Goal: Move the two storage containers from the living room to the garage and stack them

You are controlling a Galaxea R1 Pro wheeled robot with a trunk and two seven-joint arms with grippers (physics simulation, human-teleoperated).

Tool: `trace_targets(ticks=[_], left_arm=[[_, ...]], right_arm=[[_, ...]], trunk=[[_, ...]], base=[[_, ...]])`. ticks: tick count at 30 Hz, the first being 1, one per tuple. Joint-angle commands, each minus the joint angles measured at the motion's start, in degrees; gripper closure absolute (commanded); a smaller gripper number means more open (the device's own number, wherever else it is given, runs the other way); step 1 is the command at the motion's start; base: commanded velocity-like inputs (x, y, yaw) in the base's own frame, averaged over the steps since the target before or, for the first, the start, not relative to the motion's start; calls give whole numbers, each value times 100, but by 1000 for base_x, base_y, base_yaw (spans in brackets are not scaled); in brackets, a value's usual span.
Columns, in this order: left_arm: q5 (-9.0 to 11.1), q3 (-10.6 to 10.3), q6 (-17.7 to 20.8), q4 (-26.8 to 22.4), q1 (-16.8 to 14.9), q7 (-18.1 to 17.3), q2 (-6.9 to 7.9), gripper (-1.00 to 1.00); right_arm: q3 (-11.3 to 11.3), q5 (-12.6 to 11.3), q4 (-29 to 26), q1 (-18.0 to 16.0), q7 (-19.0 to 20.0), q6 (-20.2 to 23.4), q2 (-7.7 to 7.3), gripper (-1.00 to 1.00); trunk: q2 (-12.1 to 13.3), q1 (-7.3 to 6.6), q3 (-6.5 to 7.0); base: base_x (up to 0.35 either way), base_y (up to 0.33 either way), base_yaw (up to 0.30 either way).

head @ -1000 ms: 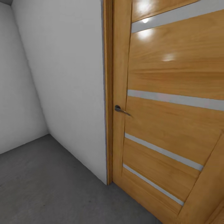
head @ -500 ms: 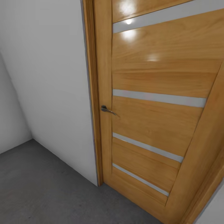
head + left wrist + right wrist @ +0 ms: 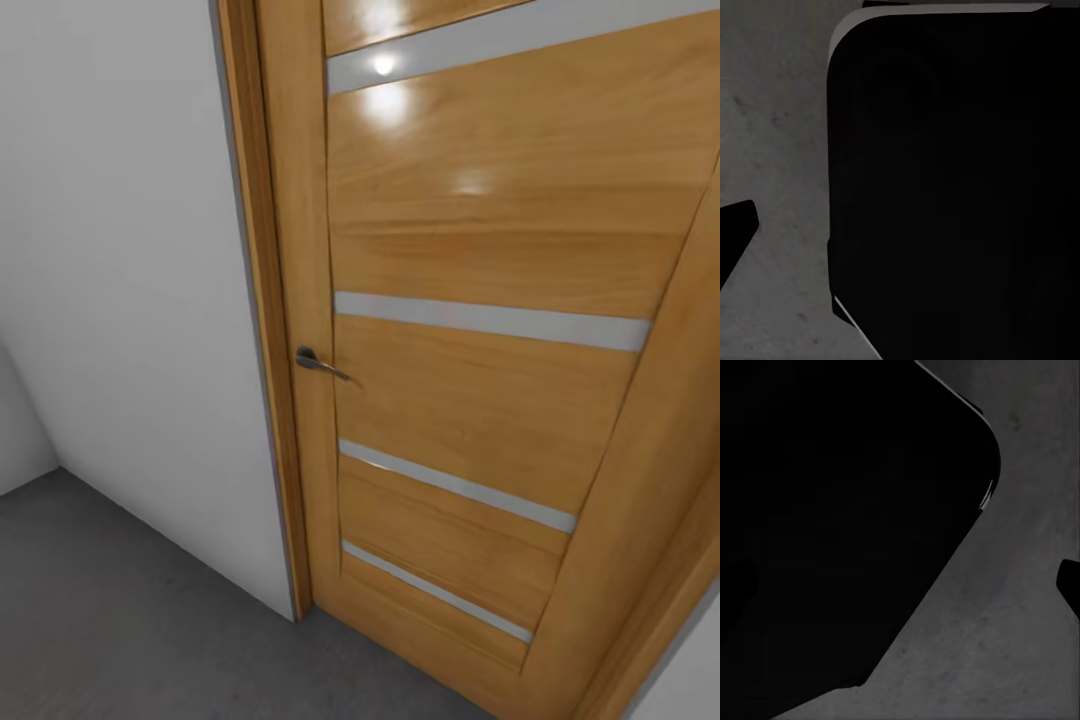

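Robot in the garage, facing a closed wooden door.

A honey-wood door [image 3: 480, 330] with frosted strips and a small dark handle [image 3: 318, 363] stands right of a white wall [image 3: 120, 300], above the dark concrete floor [image 3: 120, 620]. No orange-red container is in sight here, so as I judge it, carrying and stacking remain. Wrist cameras show dark robot bodywork over concrete; I cannot tell either hand's state.

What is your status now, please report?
Facing closed wooden door, handle at its left edge. Grey concrete floor below. Gripper states unclear. Door blocks path.
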Motion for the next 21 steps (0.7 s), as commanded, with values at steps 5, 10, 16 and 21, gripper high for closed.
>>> trace_targets(ticks=[5,10,16,21], left_arm=[[22,3,-8,-5,-1,3,0,-100],[22,3,-8,-4,-1,3,0,-100],[22,3,-8,-5,-1,3,0,-100],[22,3,-8,-5,-1,3,0,-100]], right_arm=[[25,-14,1,-2,-3,-17,-1,-100],[25,-13,1,-2,-4,-17,-1,-100],[25,-13,1,-2,-8,-20,-1,-100],[25,-13,1,-2,-8,-21,-1,-100]], trunk=[[-2,3,-5],[-2,3,-5],[-2,3,-5],[-2,3,-5]], base=[[318,77,-4],[319,77,0],[320,76,0],[318,58,-14]])
